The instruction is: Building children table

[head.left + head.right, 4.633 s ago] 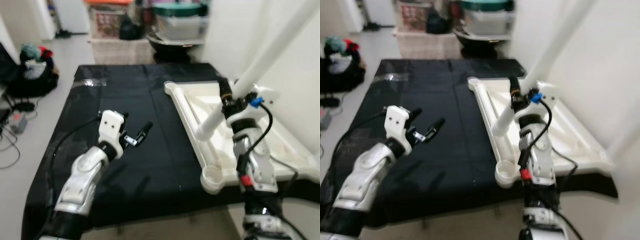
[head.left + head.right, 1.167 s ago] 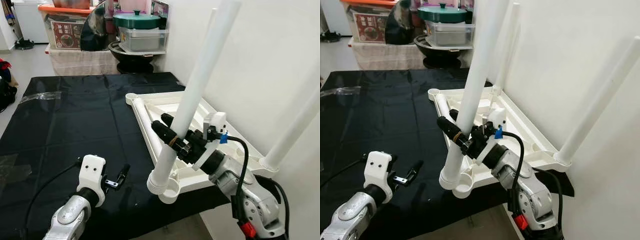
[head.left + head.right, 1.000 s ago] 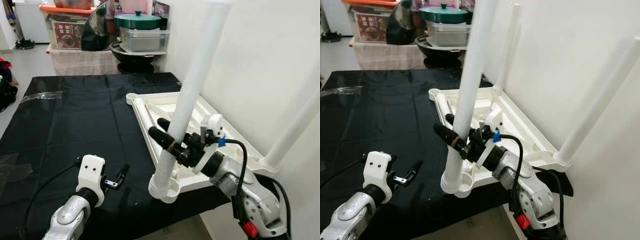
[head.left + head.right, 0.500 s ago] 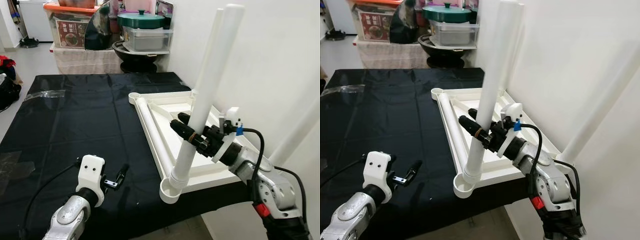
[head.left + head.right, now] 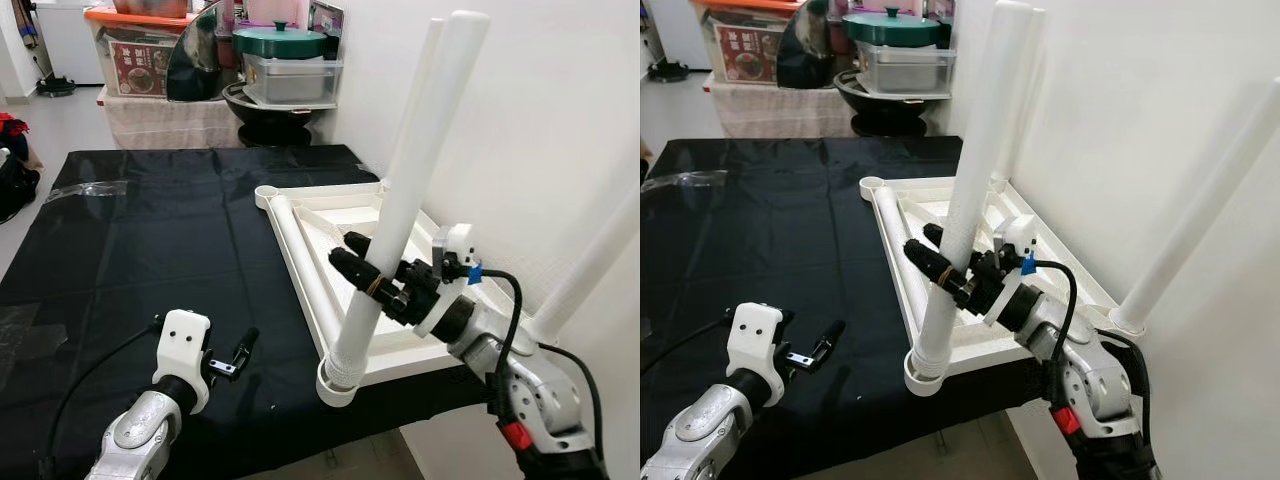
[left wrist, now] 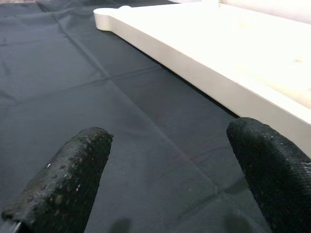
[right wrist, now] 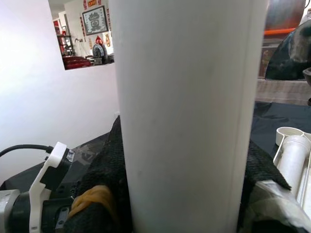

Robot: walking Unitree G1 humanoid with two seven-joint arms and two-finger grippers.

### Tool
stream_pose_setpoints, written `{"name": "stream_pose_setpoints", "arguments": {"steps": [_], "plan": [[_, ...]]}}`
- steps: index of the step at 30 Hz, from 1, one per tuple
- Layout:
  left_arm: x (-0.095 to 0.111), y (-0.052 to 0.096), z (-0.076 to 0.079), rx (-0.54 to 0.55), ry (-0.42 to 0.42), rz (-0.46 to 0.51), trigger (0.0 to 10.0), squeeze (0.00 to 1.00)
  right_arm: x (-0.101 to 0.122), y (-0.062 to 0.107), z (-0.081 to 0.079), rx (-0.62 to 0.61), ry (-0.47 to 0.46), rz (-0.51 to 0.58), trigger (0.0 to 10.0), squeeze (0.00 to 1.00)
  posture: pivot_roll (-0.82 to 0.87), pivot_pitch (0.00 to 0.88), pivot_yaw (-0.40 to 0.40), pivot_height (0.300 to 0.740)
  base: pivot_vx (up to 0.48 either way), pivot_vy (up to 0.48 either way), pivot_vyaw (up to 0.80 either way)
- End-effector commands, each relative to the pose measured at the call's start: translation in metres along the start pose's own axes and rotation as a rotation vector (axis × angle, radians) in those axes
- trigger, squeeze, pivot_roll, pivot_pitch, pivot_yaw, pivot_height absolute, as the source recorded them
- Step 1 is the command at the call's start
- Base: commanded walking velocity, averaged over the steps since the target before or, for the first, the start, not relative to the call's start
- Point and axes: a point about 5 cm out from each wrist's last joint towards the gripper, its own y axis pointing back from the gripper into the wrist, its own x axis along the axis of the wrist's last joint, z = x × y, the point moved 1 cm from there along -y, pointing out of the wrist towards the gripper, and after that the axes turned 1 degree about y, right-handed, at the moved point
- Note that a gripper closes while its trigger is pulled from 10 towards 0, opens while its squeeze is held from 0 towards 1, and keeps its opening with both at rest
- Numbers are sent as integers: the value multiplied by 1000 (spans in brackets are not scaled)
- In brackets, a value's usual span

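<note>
on the left, low over the black cloth (image 5: 150,230), the left gripper (image 5: 232,357) hovers with its fingers (image 6: 73,174) spread apart and nothing between them; in its wrist view they point along the cloth toward the long edge of the white tabletop (image 5: 340,225), which lies upside down near the wall, well apart from this arm

at the near corner of that tabletop sits a round corner socket (image 5: 335,383), and the foot of the white table leg (image 5: 400,215) stands in or right on it; from these views i cannot tell how deep it is seated. the leg's long axis runs from the socket up and away toward the wall, tilted rather than plumb

further right, the right gripper (image 5: 362,272) is clamped around the lower part of that leg, a little above the socket, its black fingers (image 7: 109,170) pressed to either side of the tube. this arm is plainly the nearer one and the only one in contact

to the far right, another leg (image 5: 1200,210) stands in its own corner, and a third leg (image 5: 1025,90) rises at the far corner behind the held one

the coming move seems to hinge on bringing the held leg's axis in line with the socket below the grip, so a push down along the tube would seat it; pushing while it leans could jam it or shift the tabletop on the cloth
</note>
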Motion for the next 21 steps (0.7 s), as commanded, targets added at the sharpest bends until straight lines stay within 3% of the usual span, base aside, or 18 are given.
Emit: {"name": "stream_pose_setpoints", "arguments": {"steps": [1, 21], "plan": [[-6, -1, 4, -14, 12, -26, 10000, 0, -13, 0, -6, 23, -55, -35, 0, 0, 108, 0, -96, 740, 0, 0, 0], [-6, -3, 4, -11, 18, -20, 10000, 0, -23, -6, -16, 64, -48, -58, 0, 0, 120, 0, -107, 740, 0, 0, 0]]}}
